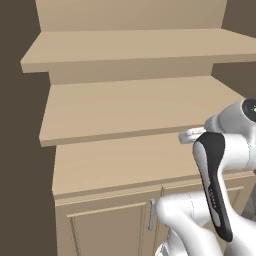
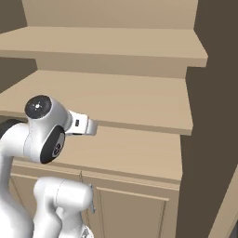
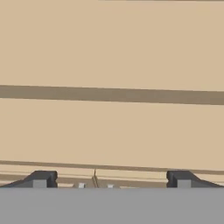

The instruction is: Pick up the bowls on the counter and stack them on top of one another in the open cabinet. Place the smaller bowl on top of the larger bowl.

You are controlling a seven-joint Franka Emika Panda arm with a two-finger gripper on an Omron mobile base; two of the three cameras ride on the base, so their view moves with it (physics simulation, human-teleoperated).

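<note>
Claw [image 3: 111, 179] is hanging wide open and empty, facing the open cabinet [image 1: 130, 107] along its bare shelves' front edges, likely because no bowl is grabbed yet.

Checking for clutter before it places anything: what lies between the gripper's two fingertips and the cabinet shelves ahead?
Nothing: in the hand view the open gripper faces bare tan shelves of the cabinet, with nothing between its fingertips.

Your arm [image 1: 215, 200] is folded tight, elbow low, forearm rising to the wrist. Gripper [image 3: 111, 179] is spread wide with nothing between the fingers [image 3: 41, 178]. In the left base view the hand sits partly hidden behind the arm.
</note>
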